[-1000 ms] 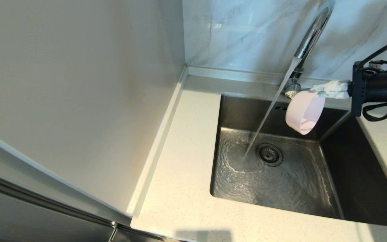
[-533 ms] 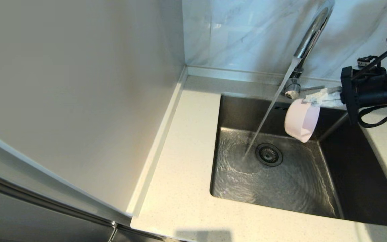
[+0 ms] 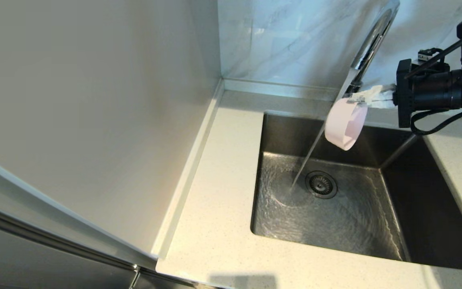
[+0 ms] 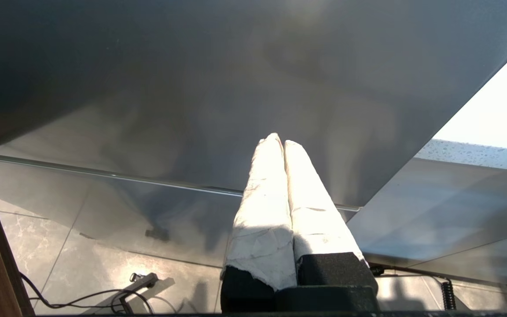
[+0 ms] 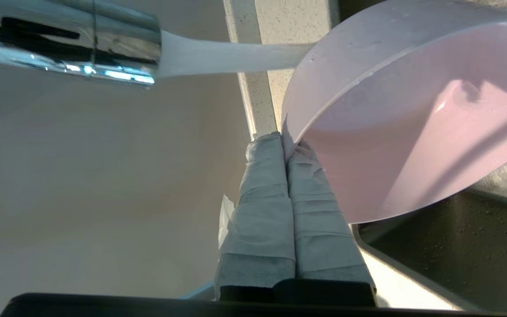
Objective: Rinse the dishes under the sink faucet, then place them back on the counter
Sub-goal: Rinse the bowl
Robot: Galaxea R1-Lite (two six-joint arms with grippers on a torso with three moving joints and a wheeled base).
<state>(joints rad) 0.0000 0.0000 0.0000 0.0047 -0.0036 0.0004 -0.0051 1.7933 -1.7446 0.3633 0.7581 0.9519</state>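
Left gripper [image 4: 279, 143] was parked out of the head view, below a grey panel, its white-wrapped fingers pressed together on nothing.

Table [image 3: 215, 224]: off-white, finely speckled stone, matte, with a low raised back edge against marble-veined wall tiles [image 3: 279, 40]. No plate was seen in any view.

Sink [image 3: 279, 132]: rectangular brushed-steel basin, floor rippled with running water, round drain strainer [image 3: 321, 184] near the centre. The stream [image 3: 315, 148] fell slantwise and struck the floor just left of the strainer.

Change over the last second: the pale pink bowl [image 3: 345, 124] was carried leftward and slightly up, from well right of the stream to its edge. In the head view the rim overlapped the water line; in the right wrist view the stream passed behind the bowl's outer wall, so actual contact could not be confirmed. Judgement: the rinse of the bowl was about to begin or had just begun; return to the table was not yet due.

Bowl: small, round, plain, matte, tipped on its side, cavity facing right; a few droplets lay inside.

Faucet [image 3: 373, 36]: polished chrome gooseneck, highly reflective.

Right gripper [image 5: 285, 145]: cloth-wrapped fingers pinched the bowl's rim, held above the sink's back edge.
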